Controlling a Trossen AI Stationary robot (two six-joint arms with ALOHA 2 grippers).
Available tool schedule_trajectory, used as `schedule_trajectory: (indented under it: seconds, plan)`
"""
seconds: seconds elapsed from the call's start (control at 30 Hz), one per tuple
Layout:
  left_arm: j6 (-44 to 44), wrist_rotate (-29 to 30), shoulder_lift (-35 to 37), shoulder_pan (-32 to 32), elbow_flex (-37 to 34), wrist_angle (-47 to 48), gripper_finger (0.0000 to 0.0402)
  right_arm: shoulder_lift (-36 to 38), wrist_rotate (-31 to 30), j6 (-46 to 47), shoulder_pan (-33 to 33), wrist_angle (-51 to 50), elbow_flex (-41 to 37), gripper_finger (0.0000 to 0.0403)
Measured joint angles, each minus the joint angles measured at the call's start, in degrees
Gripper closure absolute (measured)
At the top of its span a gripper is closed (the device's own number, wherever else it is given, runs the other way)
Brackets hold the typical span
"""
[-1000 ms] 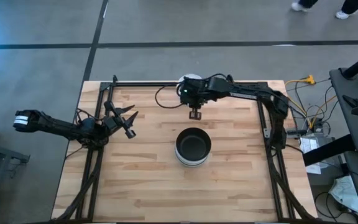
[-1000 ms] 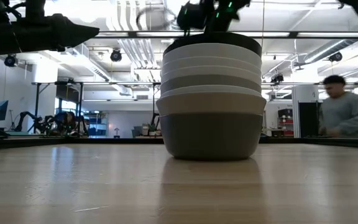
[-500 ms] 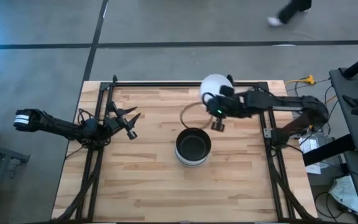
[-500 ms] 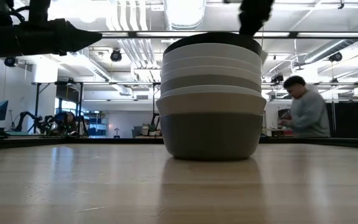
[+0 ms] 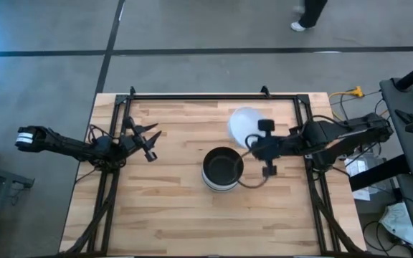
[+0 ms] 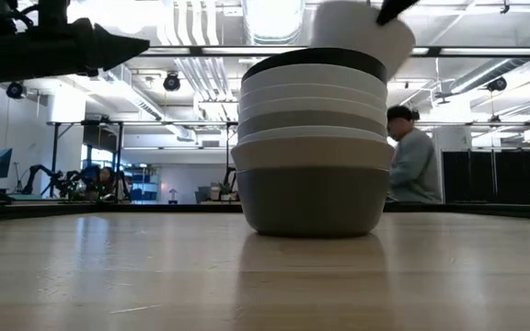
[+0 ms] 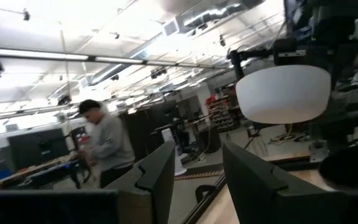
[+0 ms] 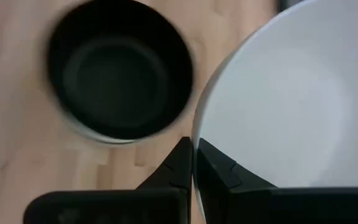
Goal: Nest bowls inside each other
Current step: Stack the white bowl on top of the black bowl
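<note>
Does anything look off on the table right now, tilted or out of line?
Nothing stands out. The nested stack of smooth round bowls stands upright and even, black bowl on top. The right gripper holds a white round bowl by its rim, off the table, beside the stack. The left gripper waits apart.

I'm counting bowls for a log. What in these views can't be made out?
- Stack count: in the high view the black bowl covers those beneath; in the low view nested rims merge.
- White bowl: in the right wrist view the frame edge cuts it off.
- Left tool: in the left wrist view its lower parts fall below the frame edge.
- Person: in the low view, partly behind the stack.
</note>
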State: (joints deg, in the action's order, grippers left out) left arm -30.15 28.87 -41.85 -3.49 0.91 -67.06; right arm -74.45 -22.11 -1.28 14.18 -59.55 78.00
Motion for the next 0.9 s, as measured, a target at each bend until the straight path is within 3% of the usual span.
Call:
schedule_trajectory:
  seconds: [0.2,0.5,0.9]
  plan:
    - [0.19,-2.34,0.17,-0.02,0.04,-0.09,0.0281,-5.15,7.96,-13.26,2.90,-2.57,7.30,0.0394]
    - [1.36,-2.69,0.32,-0.02,0.13,-0.55,0.0281,-17.57,13.12,-15.76,4.28,-14.76,24.77,0.0394]
    - [1.46,-2.74,0.22,-0.02,0.15,-0.46,0.0281,-33.19,18.29,-18.37,5.11,-23.97,40.19,0.0394]
